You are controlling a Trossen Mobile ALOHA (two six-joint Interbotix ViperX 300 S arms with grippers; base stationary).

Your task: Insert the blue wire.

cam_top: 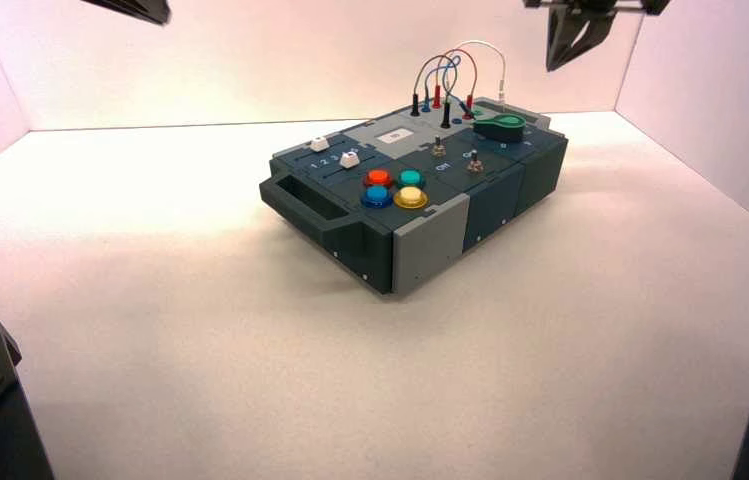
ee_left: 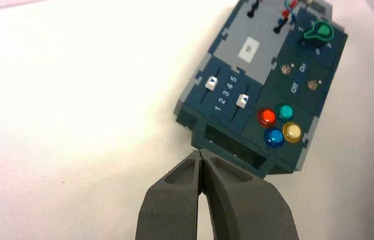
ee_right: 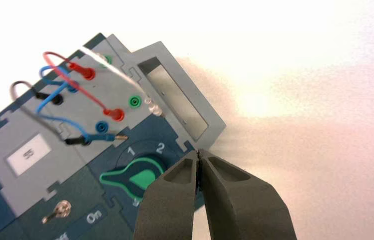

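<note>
Blue wire (ee_right: 64, 120) seen w/ one plug (ee_right: 106, 137) loose on box (ee_right: 82, 162), tip bare, near blue socket (ee_right: 102, 127).
R gripper (ee_right: 199, 152) shut, nothing held, above knob end of box; L gripper (ee_left: 201, 151) idle, shut, by slider end.

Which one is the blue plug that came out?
On the box, find the grey panel full of wires beside the green knob. One blue wire ends in a blue plug lying loose by the empty blue socket, its metal tip bare, unlike the plugged-in red ones.
</note>
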